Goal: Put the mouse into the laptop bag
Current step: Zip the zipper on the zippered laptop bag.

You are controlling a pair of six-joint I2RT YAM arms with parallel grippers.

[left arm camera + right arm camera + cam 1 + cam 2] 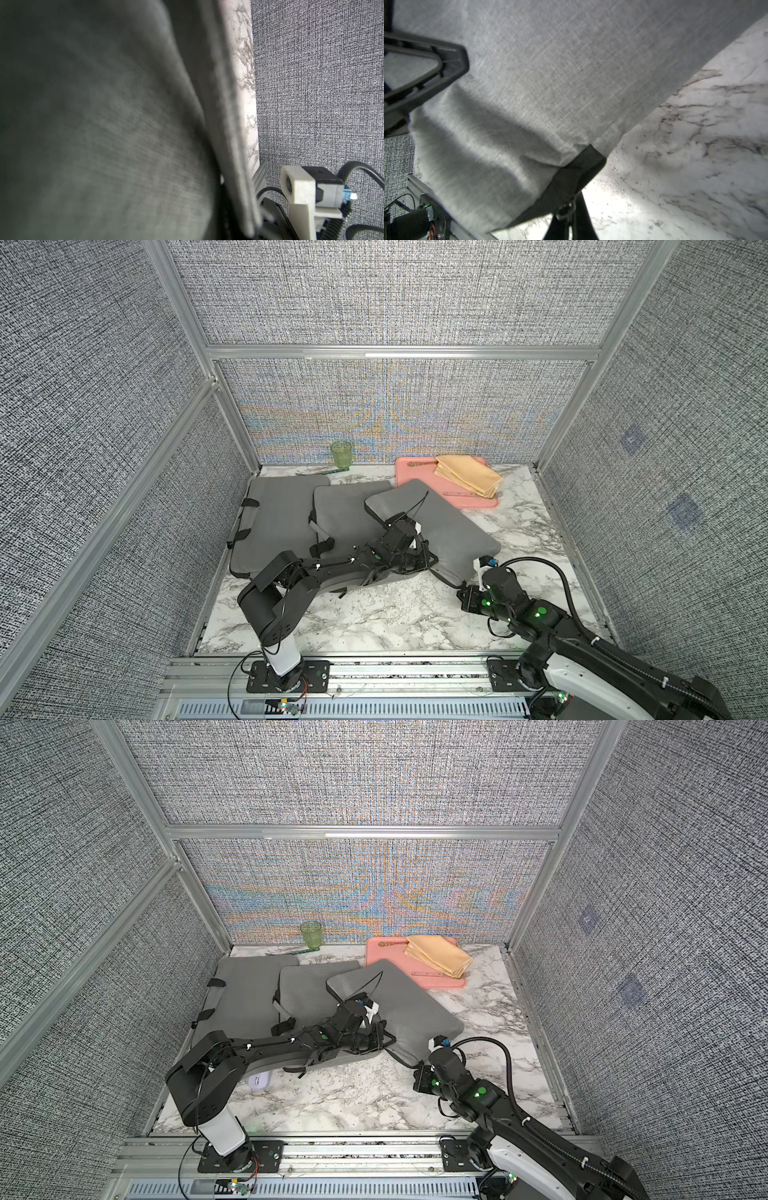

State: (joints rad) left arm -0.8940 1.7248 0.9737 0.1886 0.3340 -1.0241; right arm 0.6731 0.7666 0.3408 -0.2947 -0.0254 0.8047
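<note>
The grey laptop bag [449,526] [411,1002] lies at an angle in the middle of the marble table, its near edge raised. My left gripper [422,560] [380,1038] is at that raised edge and shut on the top flap. Grey fabric [104,124] fills the left wrist view, and its edge runs down into the jaws. One of its black fingers [425,68] rests on the outside of the bag. My right gripper [462,587] [568,224] is shut on the metal zipper pull [566,208] at the bag's near corner. The pale mouse [259,1080] sits on the table under my left arm.
Two more grey bags [282,518] [349,510] lie overlapping to the left. A green glass [341,455] stands at the back wall. A pink tray [409,477] at the back right holds a folded yellow cloth [467,479] and cutlery. Fabric walls enclose the table.
</note>
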